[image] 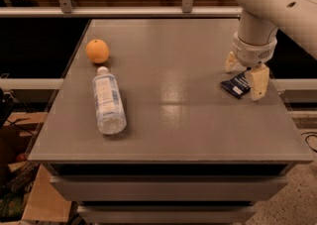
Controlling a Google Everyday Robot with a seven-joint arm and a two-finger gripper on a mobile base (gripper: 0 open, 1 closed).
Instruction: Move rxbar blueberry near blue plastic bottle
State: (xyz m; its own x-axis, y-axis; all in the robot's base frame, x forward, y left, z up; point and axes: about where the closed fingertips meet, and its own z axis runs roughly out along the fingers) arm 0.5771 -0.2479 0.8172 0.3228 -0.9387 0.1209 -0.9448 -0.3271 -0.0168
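Observation:
The rxbar blueberry (236,85), a small dark navy bar with white lettering, lies flat on the right side of the grey table (173,120). My gripper (244,76) hangs straight over it with its two tan fingers open, one finger (231,62) behind the bar and one (258,81) at its right front; the bar lies between them. The blue plastic bottle (108,101), clear with a white cap and pale label, lies on its side at the table's left, far from the bar.
An orange (97,51) sits just behind the bottle's cap at the left rear. The table's right edge is close to the gripper. A metal rail (148,11) runs behind the table. Cardboard lies on the floor at lower left.

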